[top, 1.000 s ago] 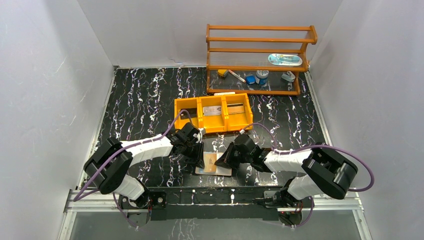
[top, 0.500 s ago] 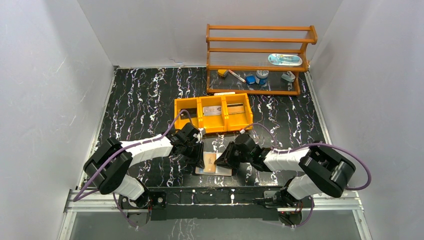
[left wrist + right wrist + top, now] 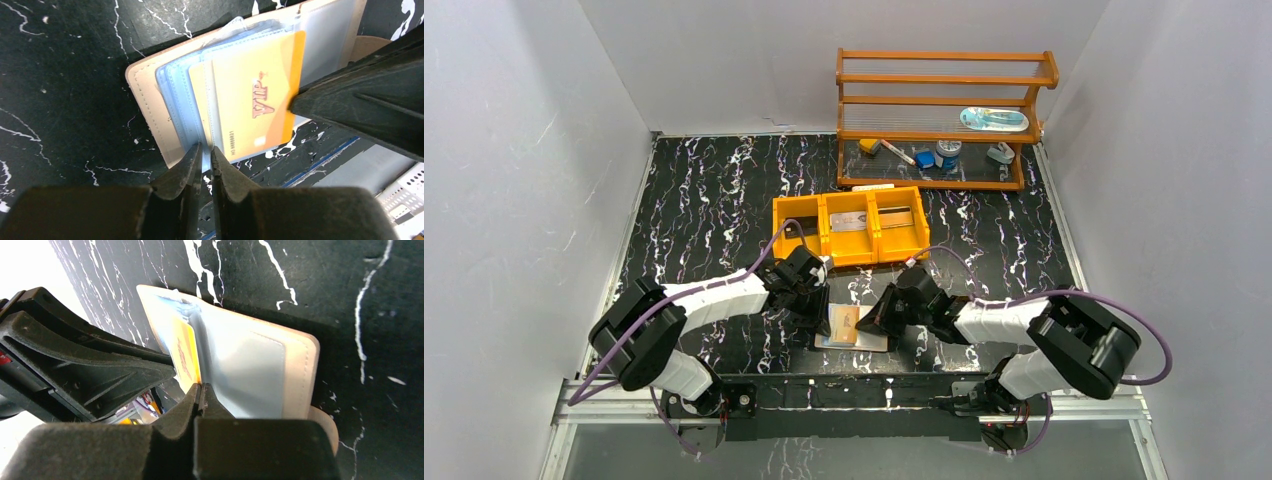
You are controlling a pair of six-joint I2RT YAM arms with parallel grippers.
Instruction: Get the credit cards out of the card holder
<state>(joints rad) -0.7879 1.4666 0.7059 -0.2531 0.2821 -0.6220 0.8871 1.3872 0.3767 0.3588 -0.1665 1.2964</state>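
Observation:
The card holder [image 3: 856,343] lies open on the black table between my two grippers. In the left wrist view its tan edge [image 3: 150,100] and clear sleeves show, with an orange VIP credit card [image 3: 250,100] sticking partly out of a sleeve. My left gripper [image 3: 206,150] is shut on the near edge of a clear sleeve. My right gripper [image 3: 201,387] is shut on the edge of the orange card [image 3: 185,357], beside the holder's silvery panel [image 3: 260,370]. A second orange card edge lies behind it. In the top view the left gripper [image 3: 820,312] and right gripper [image 3: 870,322] flank the holder.
An orange three-compartment tray [image 3: 780,230] stands just behind the holder, with flat items in it. A wooden shelf [image 3: 944,100] with small items is at the back right. The table's front rail [image 3: 854,385] is close in front of the holder.
The right gripper has not shifted. The left gripper and the holder have stayed put.

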